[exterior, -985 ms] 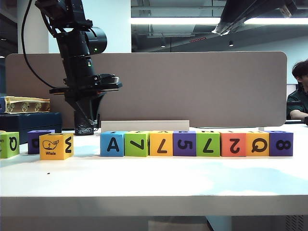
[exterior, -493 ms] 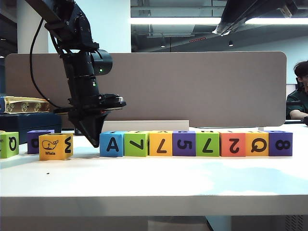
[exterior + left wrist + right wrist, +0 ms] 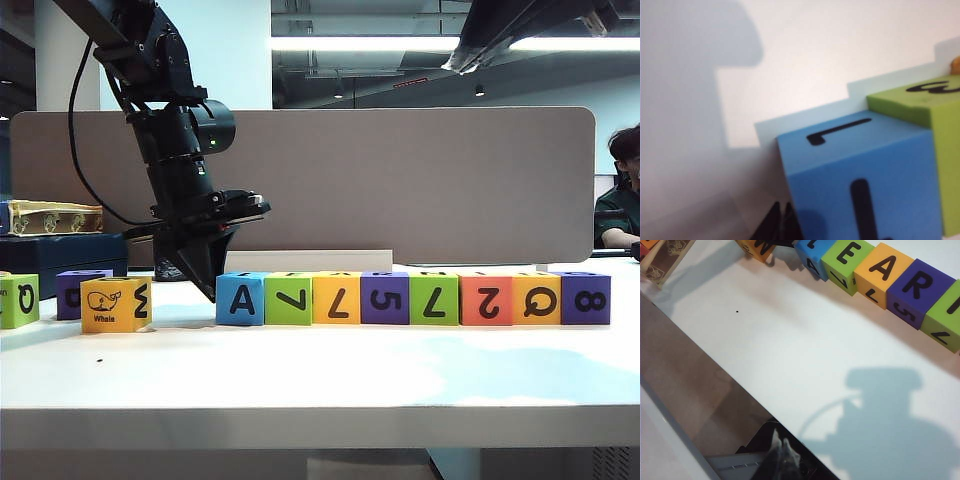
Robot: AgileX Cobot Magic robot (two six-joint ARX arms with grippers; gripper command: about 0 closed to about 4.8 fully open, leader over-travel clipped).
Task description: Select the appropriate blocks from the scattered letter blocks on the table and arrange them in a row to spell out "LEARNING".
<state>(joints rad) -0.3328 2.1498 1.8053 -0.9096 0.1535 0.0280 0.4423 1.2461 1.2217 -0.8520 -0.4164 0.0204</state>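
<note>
Eight letter blocks stand in a row on the white table: blue "A", green, yellow-orange, purple, green, coral, yellow-orange, purple. My left gripper is shut and empty, its tip low against the blue block's outer side. The left wrist view shows its tips beside the blue block, with the green one behind. My right gripper is shut and empty over the table's front edge; the exterior view shows it at the top right.
Loose blocks lie to the left: a yellow-orange whale block, a purple one and a green "Q" one. A wooden box rests on a dark case. The grey-brown partition stands behind the row.
My left gripper came down and swung right against the blue block. The blue and green blocks slid slightly right, closing the row. The right arm stayed still.
</note>
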